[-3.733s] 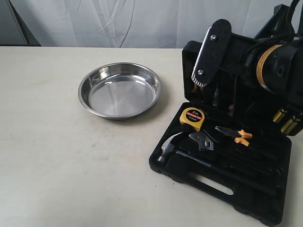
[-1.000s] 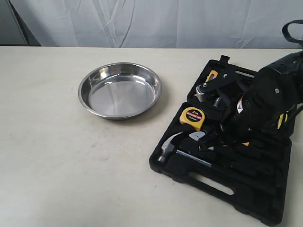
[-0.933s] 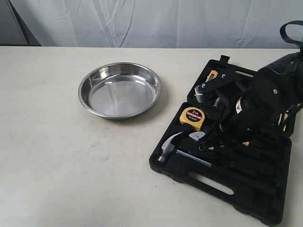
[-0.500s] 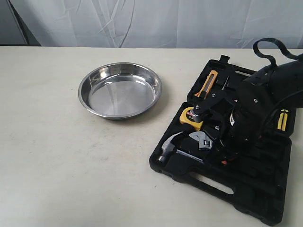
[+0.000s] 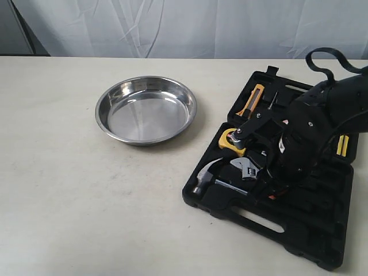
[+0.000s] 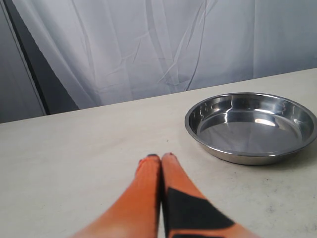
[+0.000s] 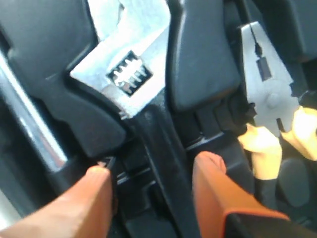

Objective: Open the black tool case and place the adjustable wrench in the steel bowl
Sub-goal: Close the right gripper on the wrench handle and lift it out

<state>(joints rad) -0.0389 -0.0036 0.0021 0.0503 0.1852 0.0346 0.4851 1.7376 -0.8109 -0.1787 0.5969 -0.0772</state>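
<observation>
The black tool case (image 5: 287, 230) lies open flat on the table at the right. The adjustable wrench (image 5: 246, 168) rests in its slot, silver head toward the tape measure. In the right wrist view the wrench (image 7: 130, 64) has its black handle running down between the two orange fingers. My right gripper (image 7: 154, 171) is open and straddles that handle, fingertips down in the case recesses. The steel bowl (image 5: 145, 109) sits empty left of the case and shows as the bowl (image 6: 251, 127) in the left wrist view. My left gripper (image 6: 161, 157) is shut and holds nothing, well above the table.
Inside the case lie a claw hammer (image 5: 206, 175), a yellow tape measure (image 5: 230, 141), orange-handled pliers (image 7: 270, 114) and a yellow utility knife (image 5: 252, 98) in the lid half. A white curtain hangs behind the table.
The case lid has gone from upright to flat open. My right gripper has come down from above the lid to the wrench, its fingers now either side of the handle.
</observation>
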